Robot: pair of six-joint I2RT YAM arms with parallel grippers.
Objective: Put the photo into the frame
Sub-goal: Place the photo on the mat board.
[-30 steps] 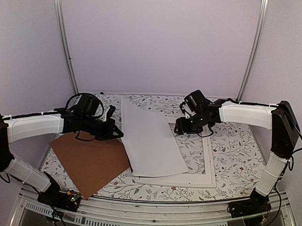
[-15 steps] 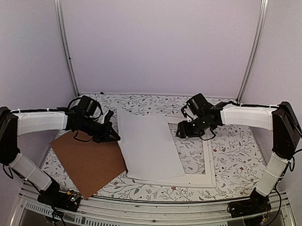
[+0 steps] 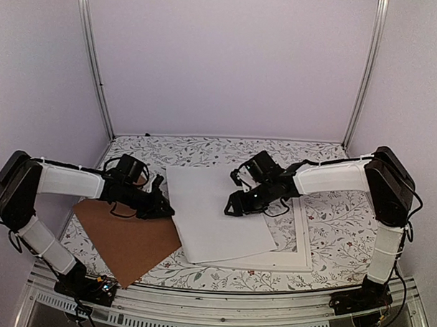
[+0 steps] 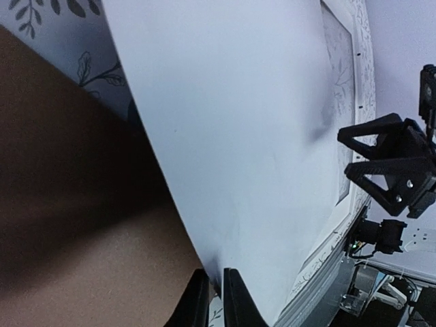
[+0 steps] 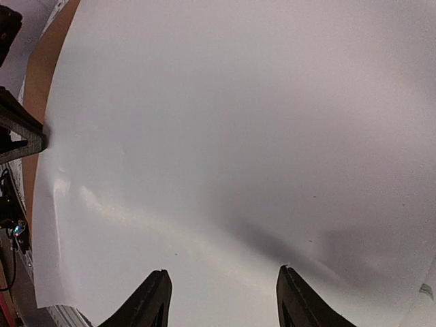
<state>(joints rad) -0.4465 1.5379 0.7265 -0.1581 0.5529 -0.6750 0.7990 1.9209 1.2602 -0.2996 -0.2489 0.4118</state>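
The photo [image 3: 213,213], white back up, covers the left of the frame [image 3: 303,238].

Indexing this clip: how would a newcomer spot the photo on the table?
On the floral table, look to the middle. The photo is the large sheet showing only a plain white side, overlapping the brown board on its left and the white frame on its right. Unlike the frame, it is solid, with no pane or raised edge.
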